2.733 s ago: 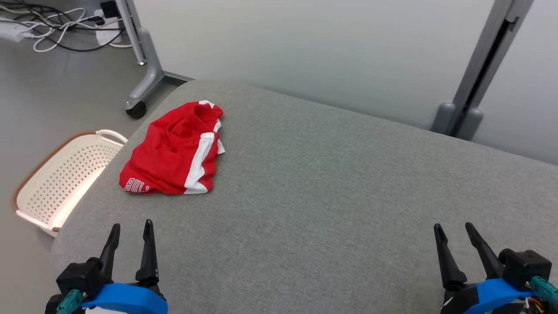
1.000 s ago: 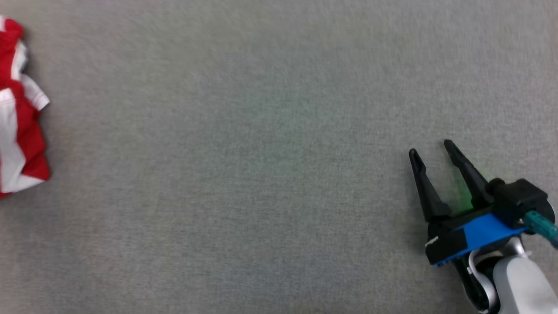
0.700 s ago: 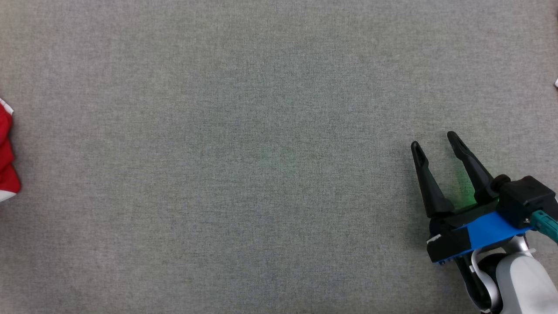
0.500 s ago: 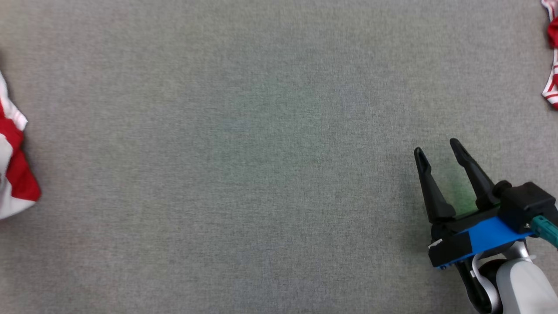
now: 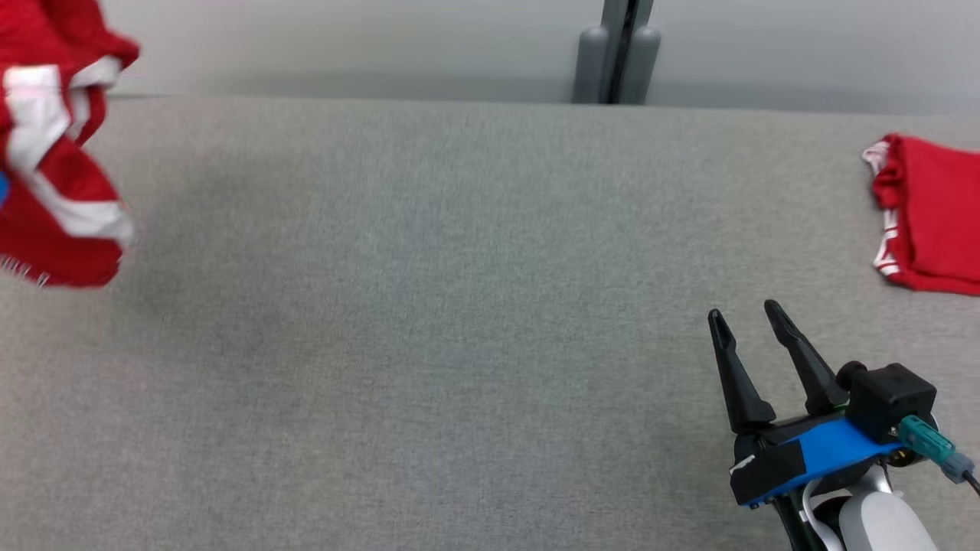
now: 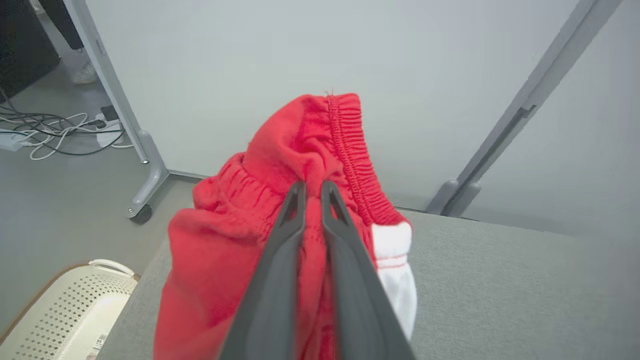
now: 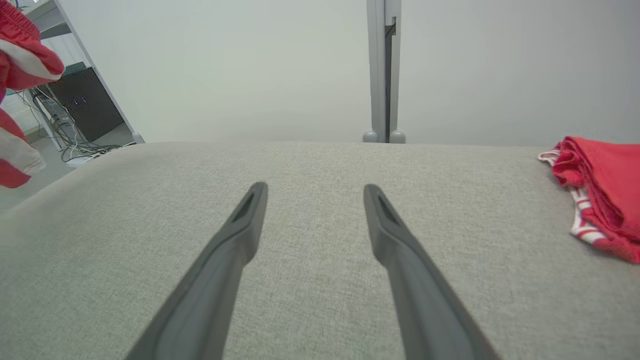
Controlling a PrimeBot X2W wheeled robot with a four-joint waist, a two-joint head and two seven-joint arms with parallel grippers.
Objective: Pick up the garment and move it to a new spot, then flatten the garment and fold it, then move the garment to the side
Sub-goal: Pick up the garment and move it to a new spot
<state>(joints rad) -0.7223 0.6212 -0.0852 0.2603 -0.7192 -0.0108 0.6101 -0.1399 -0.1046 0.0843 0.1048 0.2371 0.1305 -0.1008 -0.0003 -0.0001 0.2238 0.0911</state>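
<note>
The garment (image 6: pixel 310 140) is a pair of red shorts with white side stripes and an elastic waistband. My left gripper (image 6: pixel 312 186) is shut on a fold of it just below the waistband and holds it up off the grey cushioned surface (image 5: pixel 459 306). In the head view the garment (image 5: pixel 53 153) hangs bunched at the far left edge, and in the right wrist view the garment (image 7: pixel 20 60) shows at the upper left. My right gripper (image 5: pixel 744 310) hovers open and empty over the surface at the lower right, and the right wrist view shows the same right gripper (image 7: pixel 315 187).
Another red cloth with white trim (image 5: pixel 930 214) lies folded on the surface at the far right. A perforated white basket (image 6: pixel 60 315) stands on the floor by the left edge. A grey post (image 5: pixel 616 53) rises behind, and cables (image 6: pixel 55 135) lie beside a wheeled stand leg (image 6: pixel 145 195).
The head camera has swung and tilted up, so the far edge and wall show again. The garment, which lay on the surface, now hangs lifted at the left. The right gripper stays open.
</note>
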